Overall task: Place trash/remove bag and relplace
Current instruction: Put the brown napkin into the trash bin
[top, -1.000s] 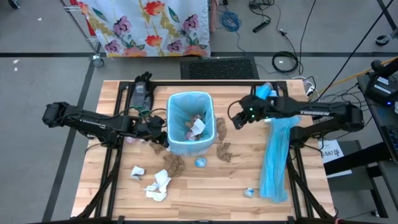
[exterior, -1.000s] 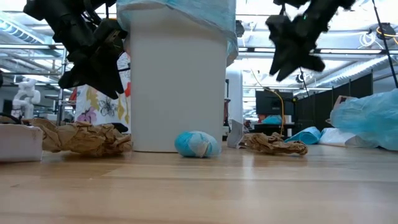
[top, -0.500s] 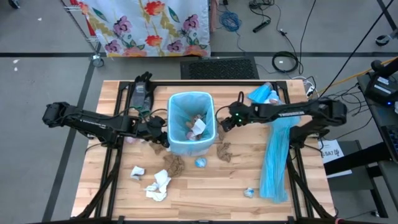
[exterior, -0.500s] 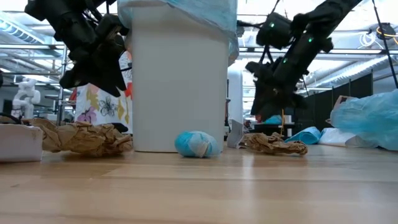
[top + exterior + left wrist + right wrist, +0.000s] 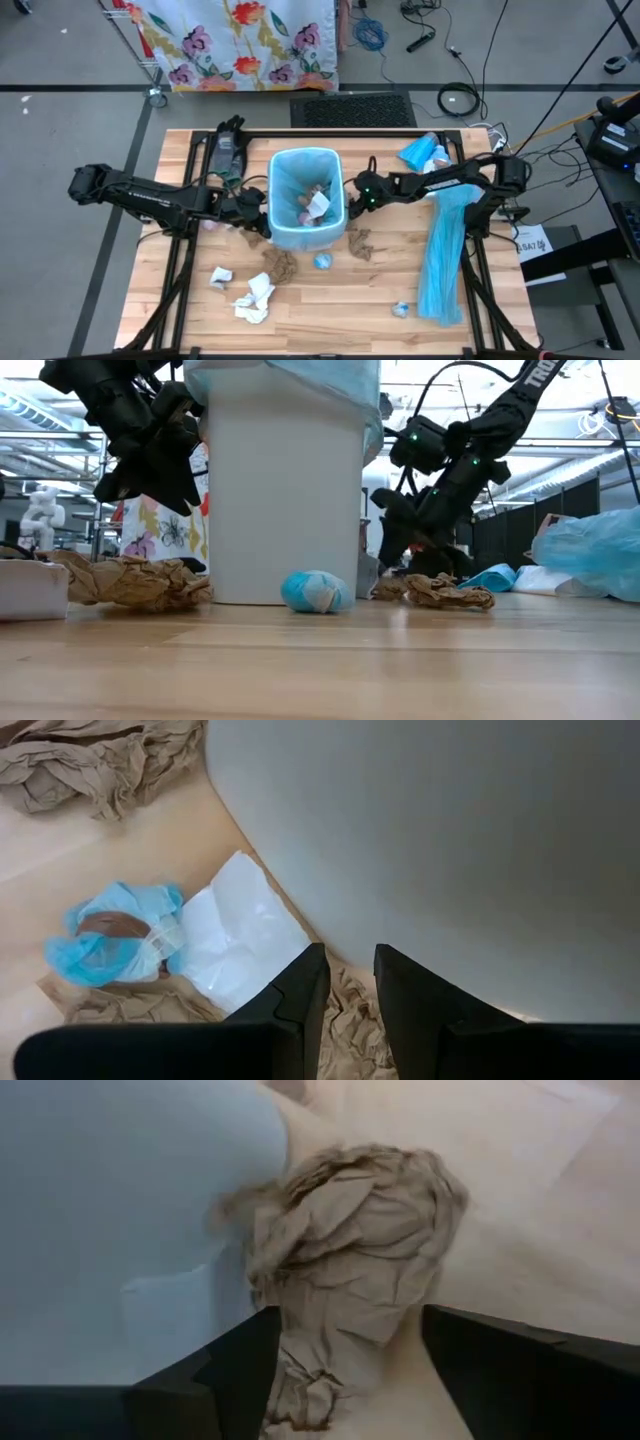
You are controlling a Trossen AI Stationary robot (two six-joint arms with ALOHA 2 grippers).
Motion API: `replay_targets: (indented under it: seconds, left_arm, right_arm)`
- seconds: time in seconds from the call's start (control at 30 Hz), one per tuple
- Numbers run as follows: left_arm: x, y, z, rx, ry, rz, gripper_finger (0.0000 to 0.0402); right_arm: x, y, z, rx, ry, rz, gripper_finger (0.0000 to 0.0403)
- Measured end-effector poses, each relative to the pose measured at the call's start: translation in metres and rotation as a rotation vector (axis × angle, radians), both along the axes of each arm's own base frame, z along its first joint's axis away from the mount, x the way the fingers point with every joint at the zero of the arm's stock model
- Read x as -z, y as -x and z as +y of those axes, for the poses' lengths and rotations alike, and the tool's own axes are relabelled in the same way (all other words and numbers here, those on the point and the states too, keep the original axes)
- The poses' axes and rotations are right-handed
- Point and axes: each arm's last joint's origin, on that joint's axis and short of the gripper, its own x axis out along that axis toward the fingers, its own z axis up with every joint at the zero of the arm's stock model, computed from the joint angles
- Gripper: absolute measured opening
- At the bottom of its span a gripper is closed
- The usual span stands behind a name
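Trash wad (image 5: 350, 1250) sits between the spread right gripper (image 5: 345, 1365) fingers; left gripper (image 5: 347, 995) nearly closed

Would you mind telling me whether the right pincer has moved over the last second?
Yes. The right pincer has moved toward the bin and down to a brown wad beside it.

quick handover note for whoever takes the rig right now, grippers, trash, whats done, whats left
Right gripper: open, down beside the bin, its fingers either side of a brown paper wad; nothing held.
Left gripper: fingers nearly together, holding nothing, waiting low against the bin's other side.
Done: a few wads lie in the blue-lined bin.
Left: brown wads, white tissue and blue scraps on the table; the bag is not yet swapped. A long blue plastic strip lies on the right side.
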Motion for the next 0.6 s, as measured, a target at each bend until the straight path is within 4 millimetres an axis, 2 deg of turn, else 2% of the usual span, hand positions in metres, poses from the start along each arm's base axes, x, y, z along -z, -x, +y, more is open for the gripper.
replay_targets:
  seconds: [0.13,0.3,0.33,0.47,0.6]
  left_arm:
    - [0.000,0.000,0.000,0.000,0.000,0.000,0.0090]
    - [0.000,0.000,0.000,0.000,0.000,-0.001,0.0090]
    - [0.000,0.000,0.000,0.000,0.000,-0.001,0.0090]
    - [0.000,0.000,0.000,-0.001,0.000,-0.003,0.0090]
    - [0.000,0.000,0.000,-0.001,-0.002,-0.003,0.0090]
  right_arm:
    - [0.006,-0.004,0.005,-0.036,0.016,0.006,0.0184]
    - [0.005,-0.005,0.013,-0.128,0.024,-0.006,0.0038]
    - [0.003,-0.004,0.014,-0.137,0.017,-0.007,0.0020]
    - [-0.011,0.002,0.014,-0.128,0.021,-0.007,0.0007]
    - [-0.026,0.021,0.016,-0.094,0.050,0.094,0.0002]
